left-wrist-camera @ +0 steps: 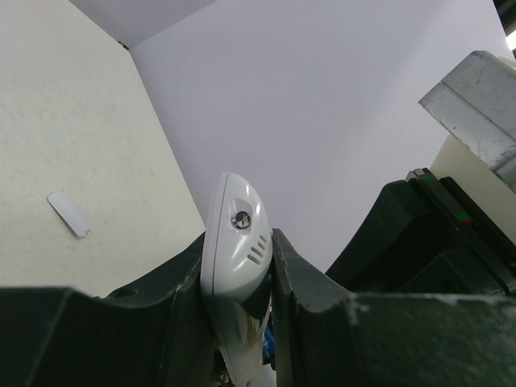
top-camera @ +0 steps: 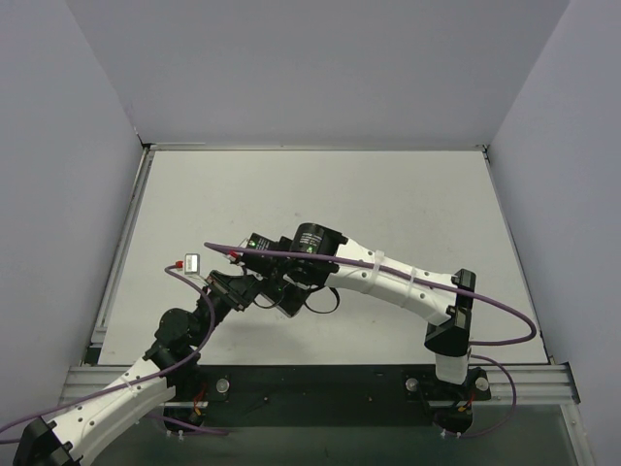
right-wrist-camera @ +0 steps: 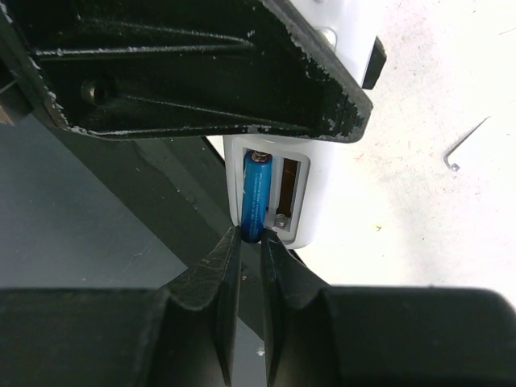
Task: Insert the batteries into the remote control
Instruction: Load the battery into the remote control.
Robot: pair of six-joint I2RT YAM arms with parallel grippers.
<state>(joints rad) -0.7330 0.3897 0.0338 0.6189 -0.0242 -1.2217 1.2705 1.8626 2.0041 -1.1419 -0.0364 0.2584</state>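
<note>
Robot lab test cell: matte white tabletop (top-camera: 388, 194) boxed by bare pale grey partition walls (top-camera: 320, 68), slotted aluminium mounting rail (top-camera: 524, 383) at near edge, purple cables (top-camera: 514, 314).

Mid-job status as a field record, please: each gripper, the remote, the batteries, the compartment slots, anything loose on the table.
left gripper: shut on the remote control
right gripper: shut on a battery, pinching its near end
battery: lying along one slot of the open compartment
other slot: empty
second battery: not in view
loose item: small flat white piece lying on the table
</note>
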